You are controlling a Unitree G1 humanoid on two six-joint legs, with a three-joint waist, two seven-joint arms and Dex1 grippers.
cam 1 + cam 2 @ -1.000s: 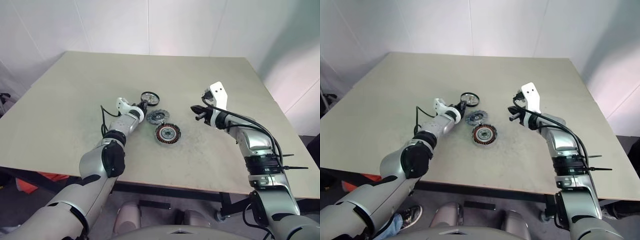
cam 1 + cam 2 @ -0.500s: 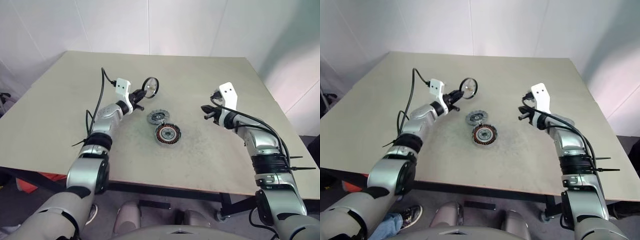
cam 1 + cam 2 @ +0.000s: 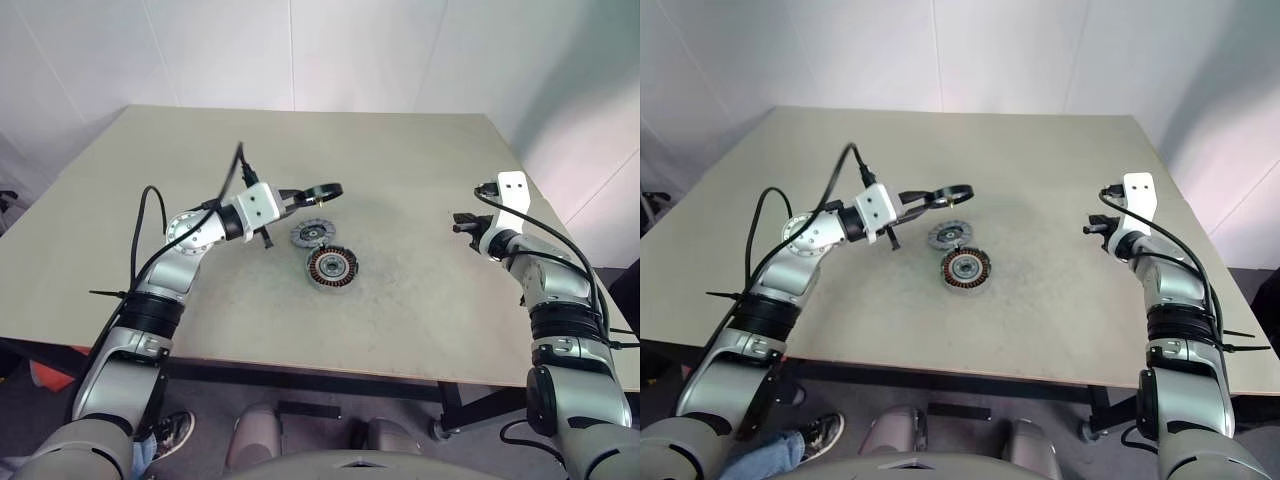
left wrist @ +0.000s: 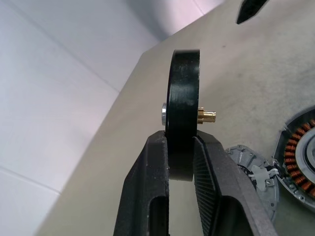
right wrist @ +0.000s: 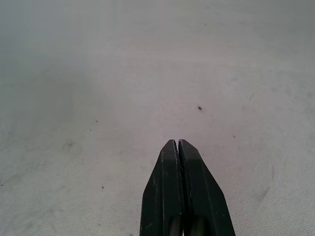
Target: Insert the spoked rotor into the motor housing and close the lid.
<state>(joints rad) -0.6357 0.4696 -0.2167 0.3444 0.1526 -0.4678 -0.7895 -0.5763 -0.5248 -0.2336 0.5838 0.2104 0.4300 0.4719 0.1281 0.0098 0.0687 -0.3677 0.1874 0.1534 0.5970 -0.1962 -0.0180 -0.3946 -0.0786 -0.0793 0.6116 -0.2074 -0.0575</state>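
Black-rimmed, the spoked rotor (image 3: 322,190) hangs above the counter (image 3: 420,150), pinched at its rim by the left end effector (image 4: 180,147), near the lid (image 3: 312,233). Just beside the lid lies the copper-wound motor housing (image 3: 333,267). Well apart, the right end effector (image 5: 178,147) is closed and empty.

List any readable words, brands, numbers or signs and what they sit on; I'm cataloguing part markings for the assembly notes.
None can be read.
Dark-rimmed spoked rotor held in the left pincer: no marking.
Flat grey notched metal lid: too small to tell.
Round copper-wound motor housing: too small to tell.
Beige table: no text.
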